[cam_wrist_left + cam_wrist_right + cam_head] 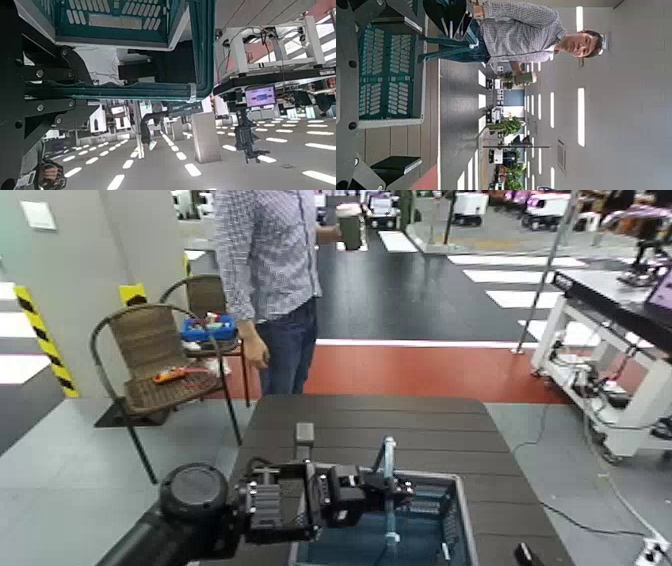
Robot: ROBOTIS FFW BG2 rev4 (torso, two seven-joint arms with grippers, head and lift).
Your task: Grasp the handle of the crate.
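The dark crate [462,502] sits at the table's near edge, partly cut off by the frame. Its slim light blue-grey handle [388,465] stands raised over the crate's middle. My left gripper [398,488] reaches in from the left at handle height. It is closed, with one finger on each side of the bar. In the left wrist view the handle [158,98] runs between the dark fingers [43,73], below the crate [119,17]. Only a dark tip of my right gripper [522,554] shows, low at the right. The right wrist view shows the crate [387,75] from the side.
A person [268,270] holding a cup stands just beyond the dark slatted table [400,425]. A small grey block [304,433] sticks up from the wrist of my left arm. Wicker chairs [150,355] stand at the left. A workbench [610,310] with cables stands at the right.
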